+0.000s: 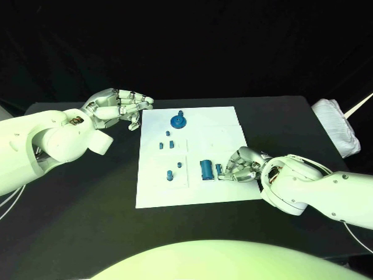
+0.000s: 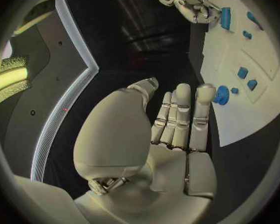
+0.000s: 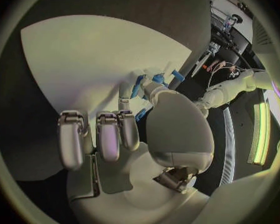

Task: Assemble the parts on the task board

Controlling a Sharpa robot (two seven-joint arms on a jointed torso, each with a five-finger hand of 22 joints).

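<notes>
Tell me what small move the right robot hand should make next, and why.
Probably open its fingers to leave the small blue piece on the board and draw back. The right robot hand sits at the white board's right edge with fingertips right beside that piece, though whether it still grips it is unclear. The left robot hand hovers off the board's far left corner, holding nothing.

The task board [image 1: 211, 189] looks like matt white sheet, smooth and flat, on a dull black table [image 1: 85, 221]. The blue parts [image 1: 179, 121] look like smooth plastic, and a crumpled white cloth [image 1: 336, 125] lies at the table's edge
</notes>
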